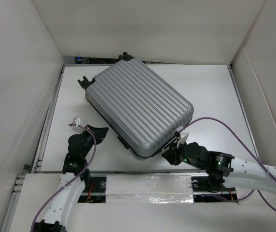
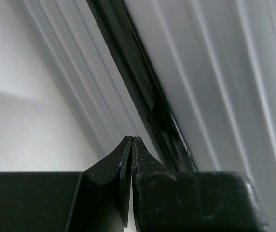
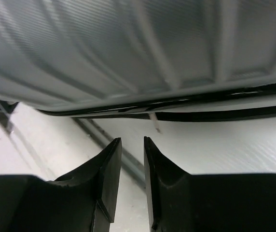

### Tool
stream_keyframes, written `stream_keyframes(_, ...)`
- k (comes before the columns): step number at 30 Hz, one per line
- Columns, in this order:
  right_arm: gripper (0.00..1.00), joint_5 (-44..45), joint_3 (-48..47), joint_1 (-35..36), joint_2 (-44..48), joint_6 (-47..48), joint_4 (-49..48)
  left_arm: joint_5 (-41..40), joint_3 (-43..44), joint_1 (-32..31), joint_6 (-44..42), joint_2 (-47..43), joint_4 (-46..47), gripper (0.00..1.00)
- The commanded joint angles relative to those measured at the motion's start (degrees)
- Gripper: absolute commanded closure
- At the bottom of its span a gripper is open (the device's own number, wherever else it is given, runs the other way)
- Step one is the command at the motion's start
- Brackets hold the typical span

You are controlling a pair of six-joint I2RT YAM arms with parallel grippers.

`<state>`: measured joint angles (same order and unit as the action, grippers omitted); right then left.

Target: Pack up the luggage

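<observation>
White tabletop (image 1: 215, 92) carries the luggage (image 1: 140, 106), shut, its contents hidden. Left claw (image 2: 132, 140) is pressed together beside its seam; right claw (image 3: 132, 141) stands slightly apart, gripping nothing.

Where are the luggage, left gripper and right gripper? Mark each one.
luggage (image 1: 140, 106), top view, middle of the ribbed silver shell.
left gripper (image 2: 132, 139), left wrist view, between its closed fingertips.
right gripper (image 3: 132, 141), right wrist view, gap between its parted fingertips.

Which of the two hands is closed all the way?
The left hand: its two tips touch, while the right hand shows a narrow gap.
</observation>
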<state>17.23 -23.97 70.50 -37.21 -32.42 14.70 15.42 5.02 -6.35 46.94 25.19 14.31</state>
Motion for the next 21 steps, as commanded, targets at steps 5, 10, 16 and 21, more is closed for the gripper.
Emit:
stream_keyframes(5, 0.6, 1.4, 4.01, -6.15, 1.35, 1.75, -9.59, 9.79, -6.67, -0.24, -7.38, -4.19, -0.07, 0.94)
stream_keyframes(10, 0.59, -2.02, 4.37, -9.94, 0.12, 4.38, -11.97, 15.16, -7.83, -0.24, -9.32, 0.55, 4.5, 0.6)
stream_keyframes(16, 0.59, -5.01, 3.93, -9.94, 1.53, 5.53, -12.68, 18.06, -7.65, -0.24, -10.72, 4.95, 7.58, 0.55)
stream_keyframes(21, 0.57, -6.25, 3.93, -9.94, 1.53, 6.23, -12.85, 16.49, -7.3, -4.1, -11.17, 6.27, 8.46, 0.55)
